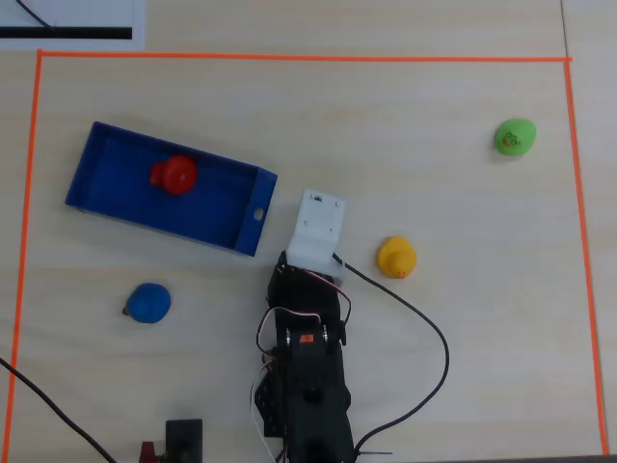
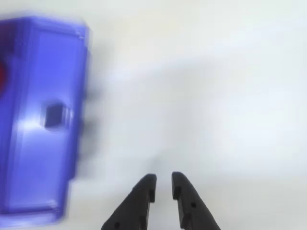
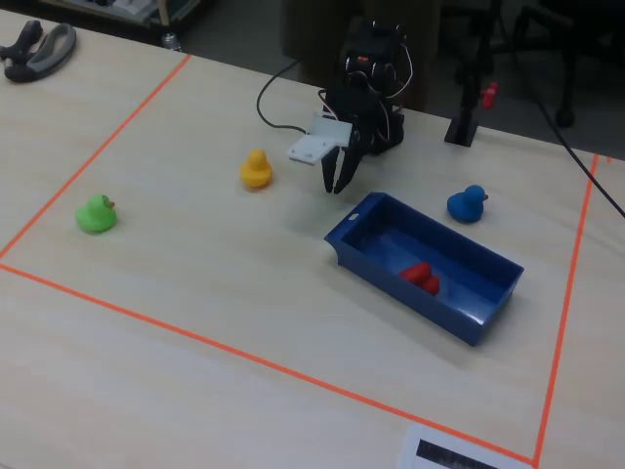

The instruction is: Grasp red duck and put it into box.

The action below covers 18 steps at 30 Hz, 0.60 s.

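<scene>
Four ducks on the table (image 1: pixel 434 116), one of each colour. The red duck (image 1: pixel 174 175) lies inside the box (image 1: pixel 116 207), on the blue floor about midway along its length in the overhead view; the fixed view shows it (image 3: pixel 421 277) there too, inside the walls of the box (image 3: pixel 483 322). One box only, with a small hole in the short end wall that faces the arm, plain in the wrist view (image 2: pixel 43 143).

The other three sit out on the wood: a blue duck (image 1: pixel 148 302) just below the box in the overhead view, a yellow duck (image 1: pixel 396 257) right of the arm, a green duck (image 1: pixel 514 138) well off near the right line of the orange tape (image 1: pixel 289 57) that frames the work area.

The claw (image 2: pixel 163 179) hangs above bare table beside the holed end of the box, its fingers a narrow gap apart and nothing between them. A black cable (image 1: pixel 424 328) loops across the table right of the arm, clear of every duck.
</scene>
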{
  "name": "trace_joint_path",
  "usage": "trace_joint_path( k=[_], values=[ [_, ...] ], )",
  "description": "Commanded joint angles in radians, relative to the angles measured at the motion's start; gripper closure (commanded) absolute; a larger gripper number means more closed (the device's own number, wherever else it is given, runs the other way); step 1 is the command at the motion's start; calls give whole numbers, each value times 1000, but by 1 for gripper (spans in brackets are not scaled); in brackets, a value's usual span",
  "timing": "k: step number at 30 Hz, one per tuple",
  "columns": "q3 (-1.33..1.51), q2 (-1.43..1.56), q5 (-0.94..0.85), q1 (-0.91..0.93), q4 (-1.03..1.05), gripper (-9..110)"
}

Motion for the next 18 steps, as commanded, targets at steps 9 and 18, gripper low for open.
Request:
trace_joint_path(
  k=[9,18],
  values=[
    [-5,3,-2,-35,241,101],
    [-5,3,-2,-34,241,101]
  ],
)
